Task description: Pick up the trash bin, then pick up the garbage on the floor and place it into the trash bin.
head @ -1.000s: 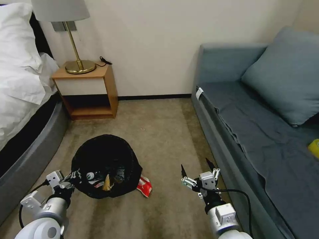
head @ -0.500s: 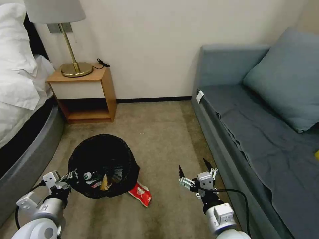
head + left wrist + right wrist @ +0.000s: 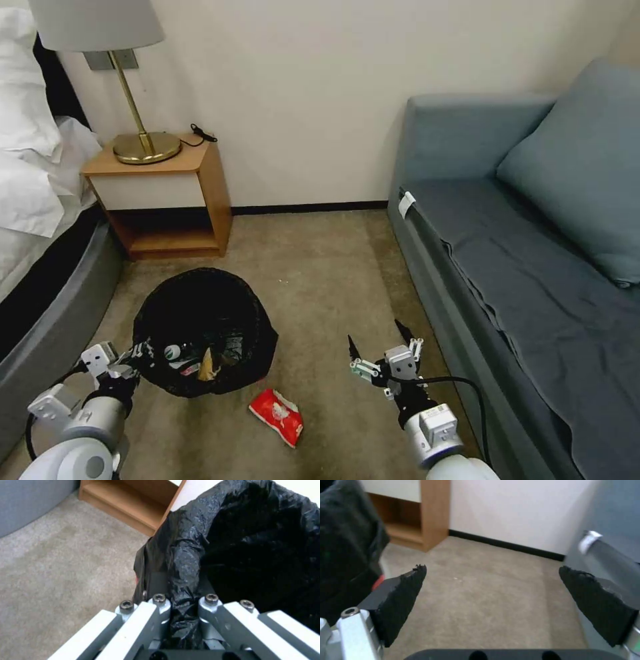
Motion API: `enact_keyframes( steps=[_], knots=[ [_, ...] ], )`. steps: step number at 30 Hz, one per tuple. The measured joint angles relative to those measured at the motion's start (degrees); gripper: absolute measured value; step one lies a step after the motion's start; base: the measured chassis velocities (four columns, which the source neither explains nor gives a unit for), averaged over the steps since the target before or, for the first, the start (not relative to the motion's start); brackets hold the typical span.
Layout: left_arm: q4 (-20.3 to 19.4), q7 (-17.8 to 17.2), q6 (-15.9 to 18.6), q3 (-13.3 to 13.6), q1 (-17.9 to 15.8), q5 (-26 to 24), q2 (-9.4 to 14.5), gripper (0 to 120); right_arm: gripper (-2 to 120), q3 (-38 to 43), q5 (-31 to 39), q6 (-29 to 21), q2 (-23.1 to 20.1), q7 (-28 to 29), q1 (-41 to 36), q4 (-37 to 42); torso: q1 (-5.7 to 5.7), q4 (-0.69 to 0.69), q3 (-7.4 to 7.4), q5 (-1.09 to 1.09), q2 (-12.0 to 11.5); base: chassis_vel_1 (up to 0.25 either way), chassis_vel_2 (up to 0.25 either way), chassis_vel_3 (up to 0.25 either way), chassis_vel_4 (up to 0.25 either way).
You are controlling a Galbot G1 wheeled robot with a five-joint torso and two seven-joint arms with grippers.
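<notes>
My head view moves slightly forward, so the nightstand (image 3: 170,193) and lamp (image 3: 127,87) slide left and the sofa (image 3: 533,287) edges right. The trash bin (image 3: 203,330) in my left claw (image 3: 137,353) now clears the red snack packet (image 3: 276,417), which lies fully uncovered on the carpet (image 3: 320,280). My right claw (image 3: 379,345) sits a little lower and further left.

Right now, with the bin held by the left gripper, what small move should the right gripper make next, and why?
Probably move the right gripper left and down toward the red snack packet. The packet lies on the carpet just in front of the trash bin, outside it. The right gripper is open and holds nothing, while the left gripper is clamped on the bin's lined rim, so it is occupied.
</notes>
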Motion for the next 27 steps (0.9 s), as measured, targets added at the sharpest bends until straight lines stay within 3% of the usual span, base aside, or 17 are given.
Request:
enact_keyframes(
  steps=[5, 12, 18, 27],
  knots=[
    [-0.5, -0.2, 0.1, 0.0, -0.1, 0.2, -0.1, 4, 100, -4.0, 6.9, -2.7, -6.4, -0.5, 6.0, -1.9, 0.0, 0.01, -0.01, 0.01, 0.0, -0.007, 0.011, 0.012, -0.003],
    [-0.2, 0.1, -0.1, 0.3, 0.3, 1.4, -0.9, 4, 100, -13.1, 27.5, -12.4, -14.8, -1.7, 21.1, -5.7, 0.0, 0.01, 0.0, -0.01, 0.0, 0.0, 0.0, 0.0, 0.0],
    [0.1, 0.7, -0.7, 0.2, 0.4, 1.8, -1.2, 4, 100, -20.2, 33.1, -14.8, -16.4, -2.4, 28.9, -9.8, 0.0, 0.02, 0.0, 0.0, 0.0, 0.0, 0.0, 0.0, 0.0],
    [2.4, 1.6, -1.2, -0.6, 0.0, 1.4, -0.9, 4, 100, -35.4, 40.2, -20.6, -12.6, -3.5, 45.4, -20.7, 0.0, 0.02, 0.0, 0.0, 0.0, 0.0, 0.0, 0.0, 0.0]
  ],
)
